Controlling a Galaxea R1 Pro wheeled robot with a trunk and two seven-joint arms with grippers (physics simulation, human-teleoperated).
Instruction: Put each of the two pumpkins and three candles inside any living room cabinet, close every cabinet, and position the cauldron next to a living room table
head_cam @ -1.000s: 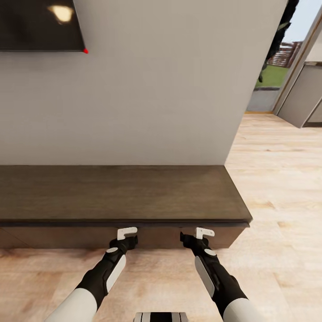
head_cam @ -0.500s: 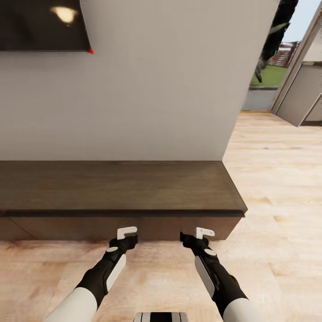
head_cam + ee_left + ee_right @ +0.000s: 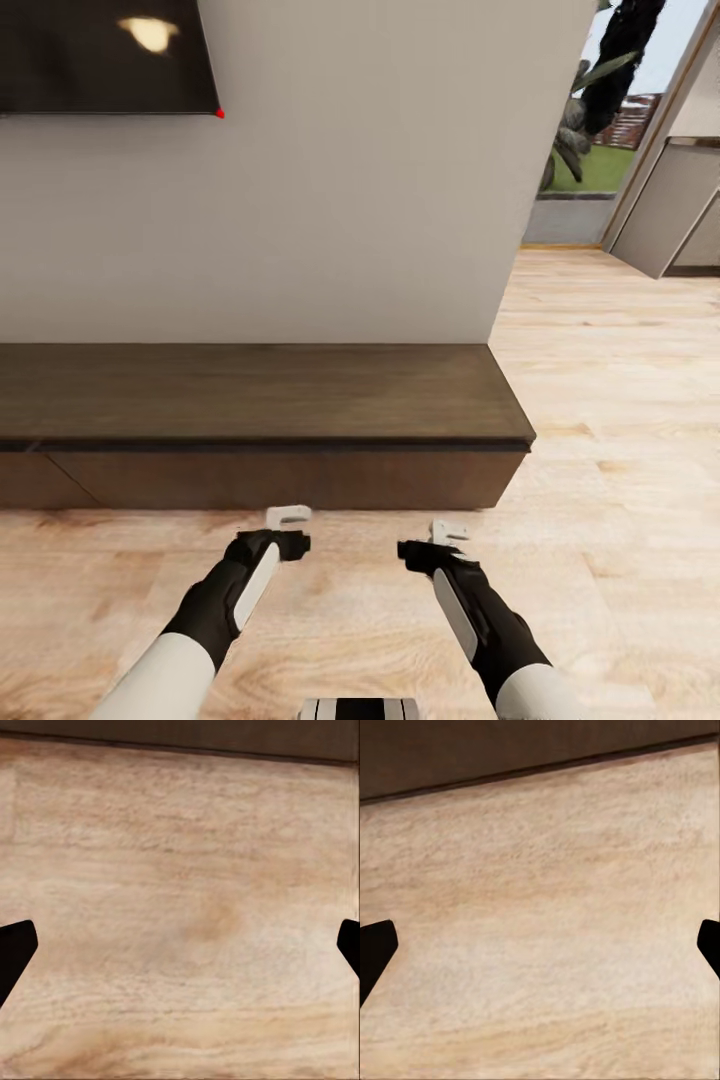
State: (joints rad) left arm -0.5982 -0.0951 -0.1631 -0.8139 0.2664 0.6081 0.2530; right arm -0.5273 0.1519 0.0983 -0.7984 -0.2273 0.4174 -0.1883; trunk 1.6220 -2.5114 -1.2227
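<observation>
Cabinet: the long dark brown cabinet (image 3: pixel 260 400) runs along the wall from 9 o'clock to about 4 o'clock of the head view, its flat top bare, its front panels flush and shut as far as can be seen

What has changed: against the pictures from a second ago the cabinet sits higher and smaller in the head view, more floor shows between it and the arms, and the dark screen corner and the doorway plant have slid sideways; the whole picture has shifted, so I judge the base is backing away and turning a little, not the furniture moving

Left gripper: the left gripper (image 3: pixel 291 532) hovers over the floor at 7 o'clock, now clear of the cabinet front where before it overlapped it; in its wrist view the two dark fingertips (image 3: pixel 15 952) stand wide apart with nothing between them

Right gripper: the right gripper (image 3: pixel 430 545) hovers at 5 o'clock, likewise off the cabinet; its fingertips (image 3: pixel 375 952) are spread wide and empty

Floor: pale wood floor (image 3: pixel 600 420) under both wrist views, with the cabinet's dark base as a band at the far edge

Other things: wall screen (image 3: pixel 100 55) at 11 o'clock, plant (image 3: pixel 600 80) at 1 o'clock

Meaning for the task: both hands are free and this cabinet looks closed, so the robot seems to be leaving it, probably to fetch a pumpkin, a candle or the cauldron
</observation>
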